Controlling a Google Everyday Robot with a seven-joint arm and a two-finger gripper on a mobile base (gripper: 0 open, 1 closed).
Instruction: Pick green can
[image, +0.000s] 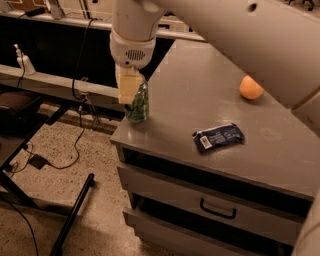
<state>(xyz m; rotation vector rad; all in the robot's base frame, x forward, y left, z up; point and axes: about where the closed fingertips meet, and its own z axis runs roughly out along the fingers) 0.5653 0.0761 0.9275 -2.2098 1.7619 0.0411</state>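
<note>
The green can (138, 106) is at the near left corner of the grey cabinet top (200, 95), its base just off the surface and its body leaning slightly. My gripper (133, 99) comes down from above on the white arm and is shut on the can's upper part. One pale finger (127, 89) covers the can's left side; the other finger and the can's top are hidden behind the wrist.
An orange (250, 87) lies at the back right of the cabinet top. A dark blue snack packet (218, 137) lies near the front edge. Drawers (218, 209) are below. A black stand leg (72, 215) and cables (75, 150) lie on the floor at left.
</note>
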